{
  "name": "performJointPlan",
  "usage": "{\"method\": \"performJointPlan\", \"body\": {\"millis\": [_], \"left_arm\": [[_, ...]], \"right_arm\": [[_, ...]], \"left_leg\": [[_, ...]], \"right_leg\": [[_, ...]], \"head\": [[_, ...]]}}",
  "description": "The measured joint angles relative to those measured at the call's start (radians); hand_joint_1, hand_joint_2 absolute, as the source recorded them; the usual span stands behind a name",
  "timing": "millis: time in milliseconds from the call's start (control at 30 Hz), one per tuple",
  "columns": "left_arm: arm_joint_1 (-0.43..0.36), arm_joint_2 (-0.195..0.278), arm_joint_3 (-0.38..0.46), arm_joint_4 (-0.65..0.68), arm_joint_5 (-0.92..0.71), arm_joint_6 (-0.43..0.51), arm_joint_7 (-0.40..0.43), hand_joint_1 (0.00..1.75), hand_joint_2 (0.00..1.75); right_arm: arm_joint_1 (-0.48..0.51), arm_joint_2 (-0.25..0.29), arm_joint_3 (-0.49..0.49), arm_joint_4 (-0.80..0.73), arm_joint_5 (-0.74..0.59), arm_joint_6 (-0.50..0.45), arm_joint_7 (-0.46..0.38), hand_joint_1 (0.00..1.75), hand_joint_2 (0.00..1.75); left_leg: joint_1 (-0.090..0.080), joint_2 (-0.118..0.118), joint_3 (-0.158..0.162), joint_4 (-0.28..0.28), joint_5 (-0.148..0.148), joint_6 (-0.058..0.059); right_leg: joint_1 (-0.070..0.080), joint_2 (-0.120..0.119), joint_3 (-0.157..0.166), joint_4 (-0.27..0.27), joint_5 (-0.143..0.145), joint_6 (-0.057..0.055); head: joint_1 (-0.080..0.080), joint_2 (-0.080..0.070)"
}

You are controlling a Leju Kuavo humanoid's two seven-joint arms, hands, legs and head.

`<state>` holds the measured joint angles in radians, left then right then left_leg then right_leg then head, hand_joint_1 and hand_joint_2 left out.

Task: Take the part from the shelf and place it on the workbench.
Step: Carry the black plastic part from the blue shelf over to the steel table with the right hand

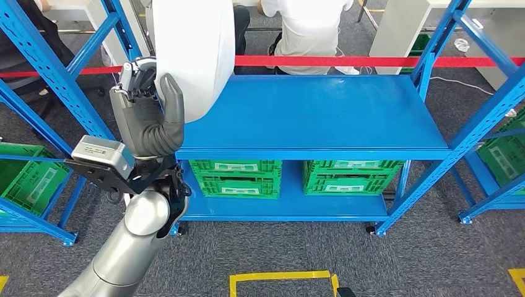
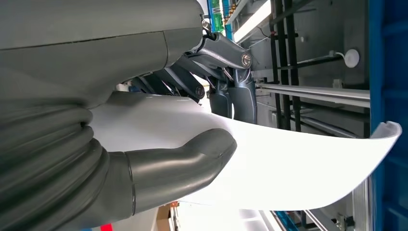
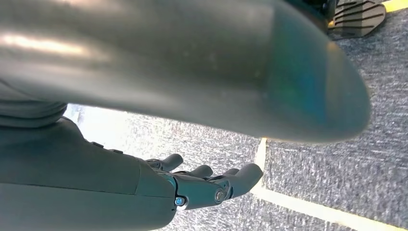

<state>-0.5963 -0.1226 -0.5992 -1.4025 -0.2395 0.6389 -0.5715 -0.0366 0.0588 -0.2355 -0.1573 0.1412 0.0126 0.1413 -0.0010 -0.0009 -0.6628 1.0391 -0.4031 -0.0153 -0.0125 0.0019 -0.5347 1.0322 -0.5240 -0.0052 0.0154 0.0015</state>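
Left fingers: dark, pressed on one face of the white part, thick grey thumb on the other face; clamped on it.
Left hand: raised at the left end of the blue shelf, holding the part upright.
White part: curved, smooth panel, in the left hand's grip, lifted above the shelf's top board at its left end.
Right fingers: slightly curled, apart, nothing in them.
Right hand: hangs over grey carpet with a yellow tape line.
Lower shelf board: two stacks of two green crates side by side.
Behind the shelf: red barrier tape, a person in white.
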Motion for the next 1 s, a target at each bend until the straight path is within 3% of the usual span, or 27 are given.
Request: {"method": "performJointPlan", "body": {"millis": [67, 133, 167, 200, 233, 300, 367, 400, 433, 500, 533, 567, 633, 667, 700, 767, 800, 833, 900, 933, 1000], "left_arm": [[0.001, 0.003, 0.000, 0.000, 0.002, 0.001, -0.006, 1.75, 1.75], [0.004, 0.006, 0.000, 0.000, 0.003, 0.004, -0.010, 1.75, 1.75], [0.006, 0.009, 0.000, 0.000, 0.004, 0.006, -0.011, 1.75, 1.75], [0.010, 0.012, 0.000, -0.001, 0.004, 0.010, -0.012, 1.75, 1.75], [0.014, 0.015, 0.001, -0.002, 0.006, 0.014, -0.012, 1.75, 1.75], [0.020, 0.022, 0.003, -0.006, 0.008, 0.019, -0.012, 1.75, 1.75], [0.022, 0.028, 0.008, -0.014, 0.009, 0.022, -0.013, 1.75, 1.75], [0.023, 0.031, 0.012, -0.018, 0.009, 0.025, -0.014, 1.75, 1.75], [0.025, 0.036, 0.017, -0.020, 0.009, 0.028, -0.016, 1.75, 1.75], [0.031, 0.044, 0.022, -0.022, 0.008, 0.034, -0.020, 1.75, 1.75], [0.034, 0.047, 0.023, -0.023, 0.007, 0.035, -0.022, 1.75, 1.75], [0.036, 0.049, 0.023, -0.024, 0.005, 0.036, -0.026, 1.75, 1.75], [0.041, 0.052, 0.023, -0.026, 0.002, 0.036, -0.033, 1.75, 1.75], [0.046, 0.054, 0.023, -0.027, 0.000, 0.037, -0.036, 1.75, 1.75], [0.051, 0.056, 0.023, -0.027, -0.002, 0.038, -0.039, 1.75, 1.75], [0.060, 0.059, 0.023, -0.027, -0.003, 0.047, -0.047, 1.75, 1.75], [0.062, 0.060, 0.026, -0.028, -0.003, 0.051, -0.050, 1.75, 1.75], [0.065, 0.062, 0.030, -0.030, -0.001, 0.055, -0.055, 1.75, 1.75], [0.072, 0.065, 0.044, -0.037, 0.006, 0.057, -0.061, 1.75, 1.75], [0.075, 0.067, 0.052, -0.041, 0.008, 0.057, -0.064, 1.75, 1.75], [0.081, 0.076, 0.066, -0.047, 0.010, 0.057, -0.068, 1.75, 1.75]], "right_arm": [[0.000, 0.000, -0.003, 0.000, -0.006, 0.006, -0.009, 0.00, 0.00], [0.001, 0.000, -0.007, 0.000, -0.007, 0.008, -0.016, 0.00, 0.00], [0.001, 0.000, -0.009, 0.000, -0.008, 0.008, -0.019, 0.00, 0.00], [0.002, 0.000, -0.012, 0.000, -0.010, 0.008, -0.021, 0.00, 0.00], [0.002, 0.000, -0.015, 0.000, -0.012, 0.009, -0.023, 0.00, 0.00], [0.002, 0.000, -0.021, 0.000, -0.016, 0.010, -0.025, 0.00, 0.00], [0.002, 0.001, -0.024, 0.000, -0.019, 0.011, -0.025, 0.00, 0.00], [0.003, 0.001, -0.025, -0.001, -0.020, 0.011, -0.024, 0.00, 0.00], [0.003, 0.002, -0.026, -0.001, -0.021, 0.011, -0.023, 0.00, 0.00], [0.005, 0.003, -0.028, -0.001, -0.022, 0.009, -0.020, 0.00, 0.00], [0.007, 0.003, -0.029, -0.001, -0.022, 0.007, -0.018, 0.00, 0.00], [0.009, 0.004, -0.029, -0.001, -0.022, 0.006, -0.017, 0.00, 0.00], [0.009, 0.006, -0.030, -0.001, -0.022, 0.006, -0.017, 0.00, 0.00], [0.009, 0.007, -0.030, -0.001, -0.022, 0.006, -0.017, 0.00, 0.00], [0.009, 0.007, -0.030, -0.001, -0.022, 0.006, -0.017, 0.00, 0.00], [0.009, 0.007, -0.032, -0.001, -0.024, 0.006, -0.018, 0.00, 0.00], [0.008, 0.007, -0.034, -0.001, -0.025, 0.005, -0.018, 0.00, 0.00], [0.008, 0.007, -0.037, -0.001, -0.026, 0.004, -0.018, 0.00, 0.00], [0.006, 0.008, -0.043, -0.001, -0.030, 0.000, -0.018, 0.00, 0.00], [0.006, 0.008, -0.046, -0.001, -0.031, -0.002, -0.017, 0.00, 0.00], [0.008, 0.009, -0.050, -0.001, -0.035, -0.005, -0.013, 0.00, 0.00]], "left_leg": [[0.003, -0.001, -0.022, 0.050, -0.061, -0.012], [0.006, -0.002, -0.055, 0.167, -0.157, -0.021], [0.008, -0.002, -0.066, 0.227, -0.185, -0.025], [0.010, -0.002, -0.064, 0.265, -0.188, -0.028], [0.011, -0.002, -0.048, 0.274, -0.171, -0.029], [0.014, -0.002, 0.035, 0.190, -0.123, -0.029], [0.013, -0.004, 0.139, 0.051, -0.129, -0.023], [0.010, -0.005, 0.167, 0.004, -0.141, -0.016], [0.007, -0.006, 0.176, -0.019, -0.149, -0.008], [0.005, -0.004, 0.161, -0.025, -0.134, 0.013], [0.005, -0.003, 0.152, -0.026, -0.122, 0.023], [0.005, -0.001, 0.141, -0.027, -0.110, 0.032], [0.004, 0.000, 0.112, -0.026, -0.084, 0.041], [0.001, 0.000, 0.095, -0.025, -0.071, 0.043], [-0.001, 0.000, 0.077, -0.023, -0.059, 0.044], [-0.005, 0.000, 0.041, -0.015, -0.037, 0.043], [-0.006, 0.000, 0.025, -0.011, -0.028, 0.041], [-0.006, 0.000, 0.012, -0.006, -0.019, 0.039], [-0.008, 0.001, -0.004, -0.001, -0.002, 0.030], [-0.008, 0.002, -0.007, -0.002, 0.007, 0.025], [-0.008, 0.002, -0.008, -0.009, 0.024, 0.013]], "right_leg": [[-0.005, -0.005, -0.019, -0.006, 0.023, -0.013], [-0.005, -0.007, -0.046, -0.005, 0.046, -0.018], [-0.005, -0.008, -0.061, -0.004, 0.057, -0.018], [-0.006, -0.009, -0.077, -0.004, 0.069, -0.016], [-0.006, -0.010, -0.092, -0.003, 0.080, -0.014], [-0.007, -0.010, -0.118, 0.000, 0.101, -0.007], [-0.006, -0.010, -0.134, 0.002, 0.119, 0.005], [-0.005, -0.009, -0.136, 0.001, 0.129, 0.011], [-0.005, -0.009, -0.138, -0.002, 0.139, 0.018], [-0.009, -0.008, -0.142, -0.007, 0.148, 0.032], [-0.011, -0.008, -0.150, 0.004, 0.129, 0.037], [-0.012, -0.007, -0.162, 0.032, 0.092, 0.041], [-0.011, -0.007, -0.195, 0.147, -0.015, 0.044], [-0.010, -0.006, -0.207, 0.212, -0.050, 0.044], [-0.008, -0.006, -0.210, 0.262, -0.061, 0.043], [-0.003, -0.005, -0.173, 0.274, -0.023, 0.037], [0.000, -0.005, -0.132, 0.235, 0.004, 0.032], [0.003, -0.005, -0.081, 0.171, 0.008, 0.025], [0.010, -0.004, 0.006, 0.041, -0.016, 0.013], [0.014, -0.003, 0.027, 0.004, -0.031, 0.008], [0.016, -0.003, 0.024, -0.010, -0.020, -0.003]], "head": [[-0.002, 0.000], [-0.004, 0.000], [-0.004, 0.000], [-0.004, 0.000], [-0.004, 0.000], [-0.004, 0.000], [-0.003, 0.000], [-0.003, 0.000], [-0.003, 0.000], [-0.003, 0.000], [-0.002, 0.000], [-0.002, 0.000], [-0.002, 0.000], [-0.002, 0.000], [-0.002, 0.000], [-0.002, 0.000], [-0.002, 0.000], [-0.002, 0.000], [-0.002, 0.000], [-0.002, 0.000], [0.000, 0.000]]}}
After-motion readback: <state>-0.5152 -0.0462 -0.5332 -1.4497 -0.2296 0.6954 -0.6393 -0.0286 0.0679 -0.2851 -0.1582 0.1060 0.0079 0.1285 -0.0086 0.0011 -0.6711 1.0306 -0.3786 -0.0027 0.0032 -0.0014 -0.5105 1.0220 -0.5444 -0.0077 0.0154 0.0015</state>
